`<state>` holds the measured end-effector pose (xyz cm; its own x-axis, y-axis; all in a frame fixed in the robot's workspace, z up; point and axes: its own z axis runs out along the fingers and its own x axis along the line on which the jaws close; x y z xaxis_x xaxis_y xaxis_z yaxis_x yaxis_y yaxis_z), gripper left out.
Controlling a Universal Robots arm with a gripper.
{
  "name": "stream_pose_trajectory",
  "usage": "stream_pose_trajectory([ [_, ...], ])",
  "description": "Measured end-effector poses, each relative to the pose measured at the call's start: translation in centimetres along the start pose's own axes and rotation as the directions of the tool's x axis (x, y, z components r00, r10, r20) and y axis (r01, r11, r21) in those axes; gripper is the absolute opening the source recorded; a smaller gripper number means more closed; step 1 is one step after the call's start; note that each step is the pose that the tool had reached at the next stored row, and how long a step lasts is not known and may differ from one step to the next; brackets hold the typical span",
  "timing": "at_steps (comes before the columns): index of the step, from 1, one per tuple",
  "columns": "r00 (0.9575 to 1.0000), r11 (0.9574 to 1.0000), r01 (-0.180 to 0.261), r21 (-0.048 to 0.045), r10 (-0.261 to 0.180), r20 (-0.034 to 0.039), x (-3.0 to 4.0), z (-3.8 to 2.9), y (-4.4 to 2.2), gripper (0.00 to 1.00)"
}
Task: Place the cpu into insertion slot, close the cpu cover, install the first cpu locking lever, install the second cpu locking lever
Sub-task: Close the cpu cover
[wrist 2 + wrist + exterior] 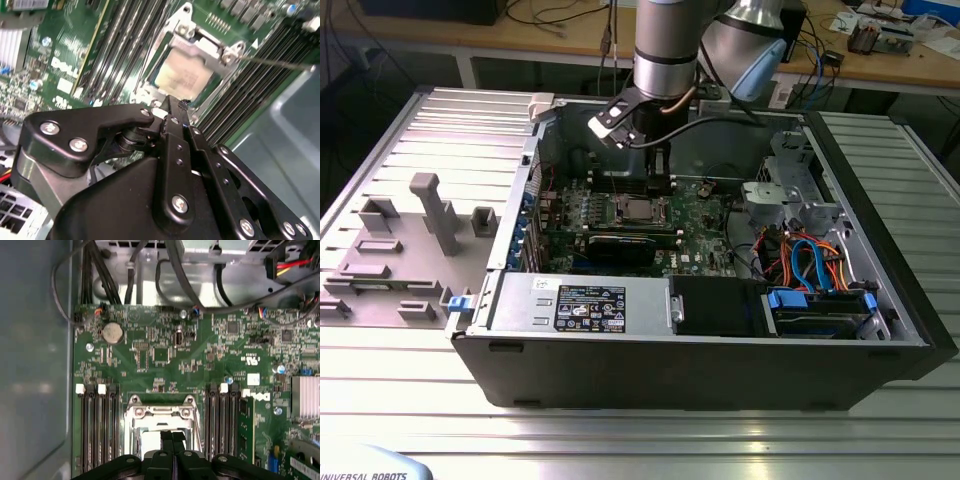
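Observation:
The cpu (182, 75) lies flat in the insertion slot (146, 86) on the green motherboard (150, 355), its dull silver top showing through the window of the cpu cover (218, 51). That cover lies down over the chip. A thin metal locking lever (275, 62) sticks out from one corner of the socket. My gripper (175, 104) hovers just above the socket's edge, black fingers pressed together and holding nothing. In the first wrist view the gripper (172, 436) sits over the cpu cover (160, 412). In the exterior view the gripper (660, 180) hangs above the cpu (638, 210).
Long black memory slots (97, 425) flank the socket on both sides. A black card (620, 245) lies beside the socket in the open case, with the power supply (580, 300) in front. Coloured cables (810, 260) and the drive cage fill the exterior view's right. Grey fixtures (435, 210) stand outside the case.

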<state>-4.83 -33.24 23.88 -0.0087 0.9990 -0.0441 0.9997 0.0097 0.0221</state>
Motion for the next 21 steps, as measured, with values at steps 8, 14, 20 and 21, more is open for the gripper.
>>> stream_pose_trajectory([
  [8,1.0,0.9996,0.001,0.0278,-0.001,-0.0039,0.02,0.36,-0.75,0.11],
  [14,1.0,0.9996,0.001,0.0287,-0.001,-0.004,0.02,0.37,-0.74,0.11],
  [20,1.0,0.9996,0.001,0.0288,-0.001,-0.004,0.02,0.37,-0.74,0.11],
  [21,1.0,0.9996,0.001,0.0289,-0.001,-0.004,0.02,0.37,-0.74,0.11],
])
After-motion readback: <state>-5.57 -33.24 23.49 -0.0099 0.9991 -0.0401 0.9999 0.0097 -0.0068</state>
